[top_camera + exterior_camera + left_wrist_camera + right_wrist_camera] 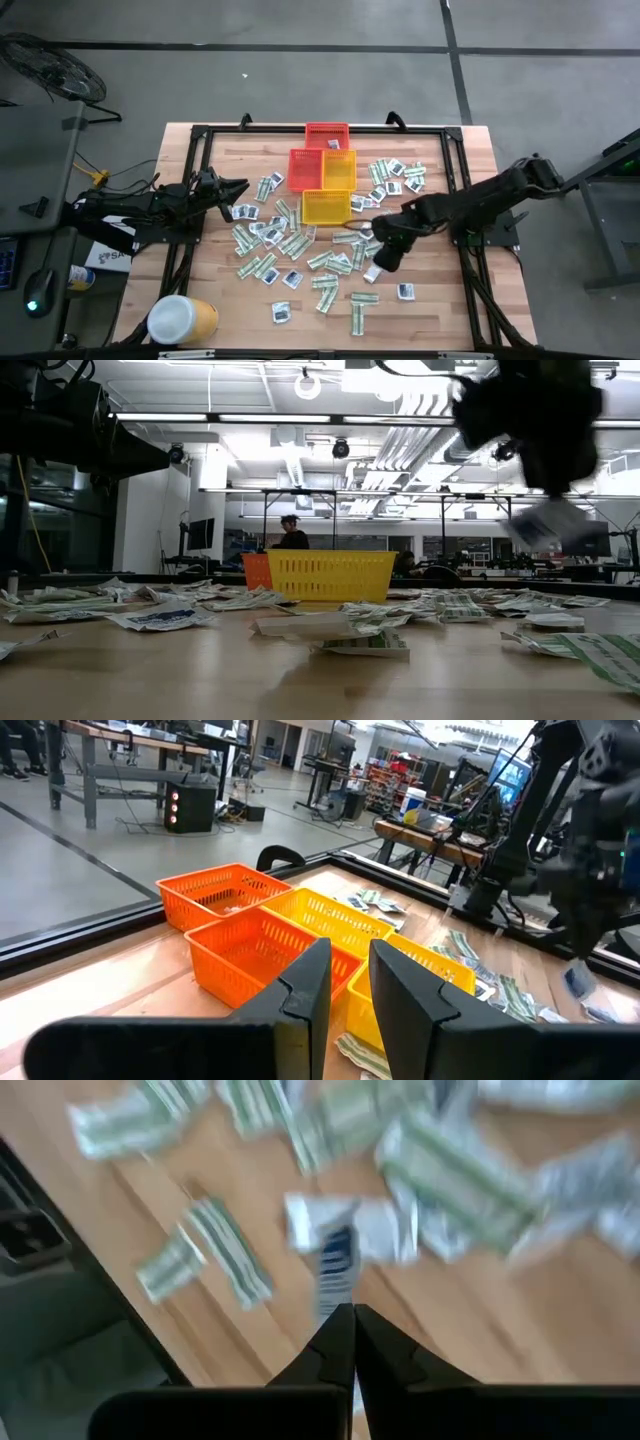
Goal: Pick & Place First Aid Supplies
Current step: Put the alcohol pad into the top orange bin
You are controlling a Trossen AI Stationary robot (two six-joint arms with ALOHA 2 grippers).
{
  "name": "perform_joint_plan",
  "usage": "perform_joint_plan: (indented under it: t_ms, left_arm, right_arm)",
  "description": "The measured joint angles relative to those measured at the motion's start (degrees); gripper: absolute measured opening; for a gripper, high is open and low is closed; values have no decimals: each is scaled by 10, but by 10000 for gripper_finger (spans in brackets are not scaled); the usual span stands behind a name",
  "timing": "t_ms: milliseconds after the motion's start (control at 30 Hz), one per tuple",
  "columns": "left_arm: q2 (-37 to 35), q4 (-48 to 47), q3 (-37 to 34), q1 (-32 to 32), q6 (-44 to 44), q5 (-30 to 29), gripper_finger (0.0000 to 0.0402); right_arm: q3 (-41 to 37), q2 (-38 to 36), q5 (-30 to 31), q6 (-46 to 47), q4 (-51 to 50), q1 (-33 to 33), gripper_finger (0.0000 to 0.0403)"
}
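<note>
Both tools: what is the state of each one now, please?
Left tool: slightly open, holding nothing, near the baskets.
Right tool: shut on a white packet, lifted off the table.

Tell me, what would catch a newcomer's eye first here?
Dozens of small flat packets lie scattered over the middle of the wooden table, just in front of a cluster of red, orange and yellow baskets. The right gripper hangs over the litter, shut on a white packet lifted clear of the table.
</note>
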Motion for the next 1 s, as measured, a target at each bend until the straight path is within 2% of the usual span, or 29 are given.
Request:
perform_joint_plan:
  t_ms: [367,700,833,1000]
  left_arm:
    - [0,0,0,0,0,0,73]
    - [0,0,0,0,0,0,73]
    - [0,0,0,0,0,0,73]
    - [0,0,0,0,0,0,73]
  right_arm:
    - [93,-1,100,-228,2,-154,0]
    - [97,-1,105,-442,84,-335,0]
    - [97,10,102,-474,112,-399,0]
    - [97,47,80,-467,179,-457,0]
